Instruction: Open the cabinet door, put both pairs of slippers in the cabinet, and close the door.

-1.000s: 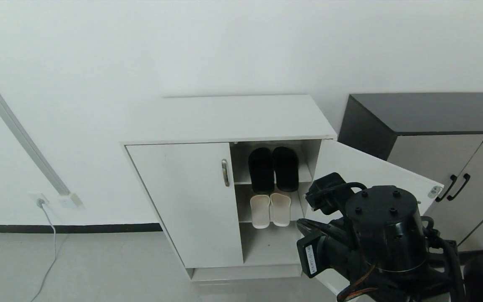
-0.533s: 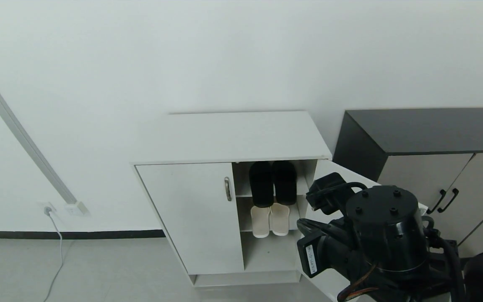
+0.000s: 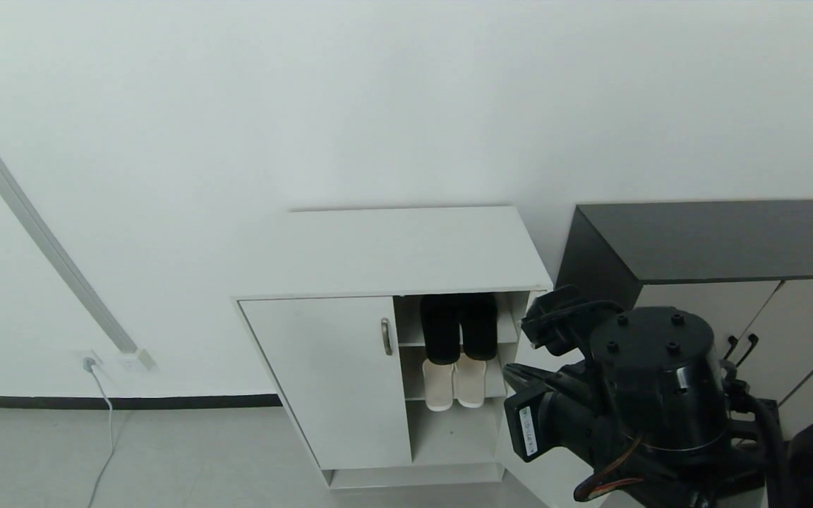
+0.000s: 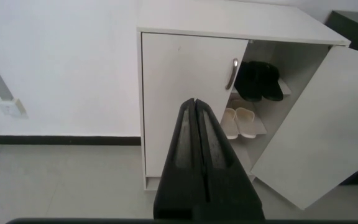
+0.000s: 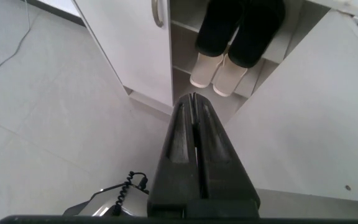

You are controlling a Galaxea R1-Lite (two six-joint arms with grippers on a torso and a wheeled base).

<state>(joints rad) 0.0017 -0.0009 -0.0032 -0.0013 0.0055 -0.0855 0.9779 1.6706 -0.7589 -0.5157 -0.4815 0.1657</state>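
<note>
I saw a boxy white cabinet point(image 3: 392, 247) with smooth flat panels, against a plain white wall point(image 3: 308, 106) on a grey tiled floor point(image 3: 166, 458). Its right door point(image 4: 316, 124) hung open. The left door point(image 3: 329, 381), with a slim metal handle point(image 3: 385, 336), was closed. Black slippers point(image 3: 459, 326) sat on the top shelf, cream slippers point(image 3: 454, 381) on the shelf below. A dark sideboard point(image 3: 717, 233) stood to the right. The left gripper point(image 4: 195, 106) and right gripper point(image 5: 193, 98) had their fingers pressed together, empty, on the near side of the cabinet.
</note>
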